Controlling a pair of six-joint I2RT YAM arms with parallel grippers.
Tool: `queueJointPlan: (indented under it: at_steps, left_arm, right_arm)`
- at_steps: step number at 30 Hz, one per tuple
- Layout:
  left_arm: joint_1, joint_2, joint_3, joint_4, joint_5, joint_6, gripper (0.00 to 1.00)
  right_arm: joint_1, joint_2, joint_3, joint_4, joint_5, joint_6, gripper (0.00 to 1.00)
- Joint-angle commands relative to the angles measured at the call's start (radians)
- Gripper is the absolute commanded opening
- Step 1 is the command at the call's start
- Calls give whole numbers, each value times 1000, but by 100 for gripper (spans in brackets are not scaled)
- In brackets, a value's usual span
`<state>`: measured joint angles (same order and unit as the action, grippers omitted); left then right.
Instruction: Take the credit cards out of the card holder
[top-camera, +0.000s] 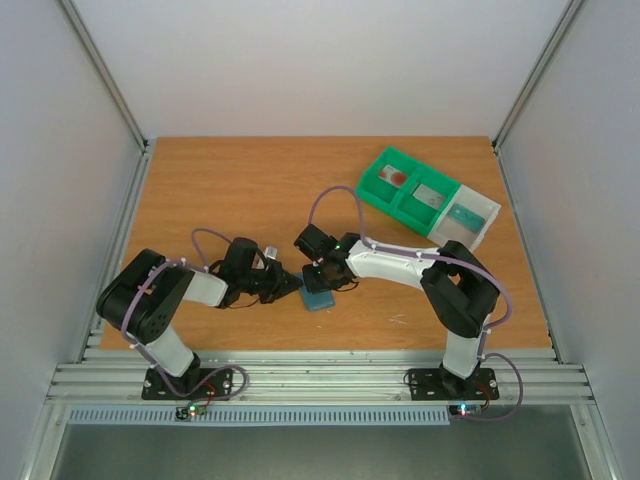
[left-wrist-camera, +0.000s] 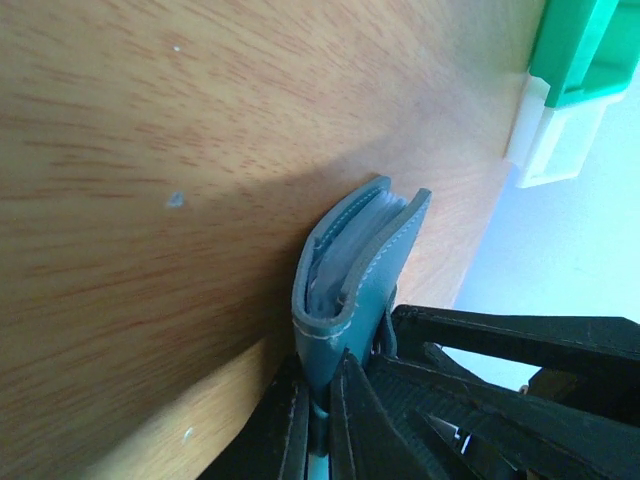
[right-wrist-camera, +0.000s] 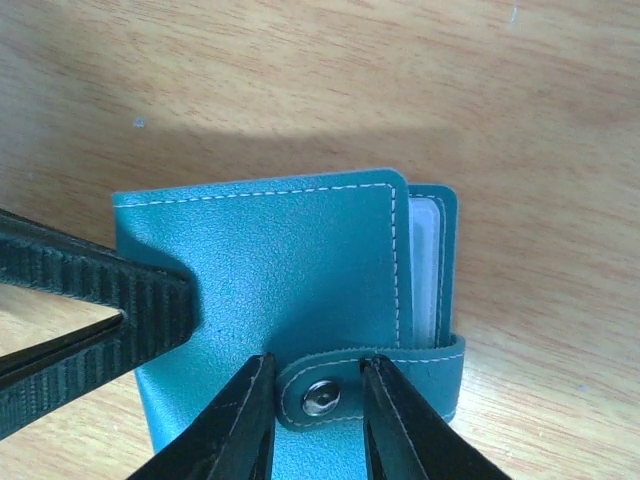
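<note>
Seeming soft and light, the holder (right-wrist-camera: 290, 270) is clamped by left gripper (left-wrist-camera: 320, 390); right gripper (right-wrist-camera: 317, 365), jaws narrow and not yet closed, straddles the strap (right-wrist-camera: 420, 365), where I would pull.

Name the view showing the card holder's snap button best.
Right wrist: the snap button sits close and face-on on the card holder. Left wrist shows the holder edge-on, snap hidden; top external shows only a blue patch.

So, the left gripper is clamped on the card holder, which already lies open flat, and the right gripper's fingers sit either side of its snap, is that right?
Not quite: the card holder is closed, not open flat; the right wrist view shows its strap wrapped over the front cover. The left gripper is clamped on it and the right gripper straddles the snap.
</note>
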<state>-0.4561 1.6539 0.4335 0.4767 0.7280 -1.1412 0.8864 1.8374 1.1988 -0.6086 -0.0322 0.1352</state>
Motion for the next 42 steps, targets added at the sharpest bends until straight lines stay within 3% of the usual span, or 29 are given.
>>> queueJointPlan:
  at_steps: [1, 9, 15, 26, 29, 34, 42]
  left_arm:
    - [-6, -42, -16, 41, 16, -5, 0]
    - [-6, -49, -23, 30, 10, 2, 0]
    - [-6, -53, -25, 26, 9, 6, 1]
    - [-6, -51, -27, 11, -2, 20, 1]
    - [-6, -56, -19, -8, -3, 26, 12]
    - [-6, -132, 10, -119, -22, 59, 44]
    - [-6, -363, 127, -582, -189, 319, 64]
  right_arm:
    - [2, -9, -8, -70, 161, -23, 24]
    - [3, -55, -27, -60, 174, -37, 16]
    - [2, -67, -35, -57, 171, -43, 1]
    - [2, -127, -66, -50, 172, -39, 1]
    - [3, -169, -99, -33, 180, -27, 1]
    - [2, -289, -162, 6, 127, 19, 1]
    - [1, -446, -216, 81, -4, 84, 1]
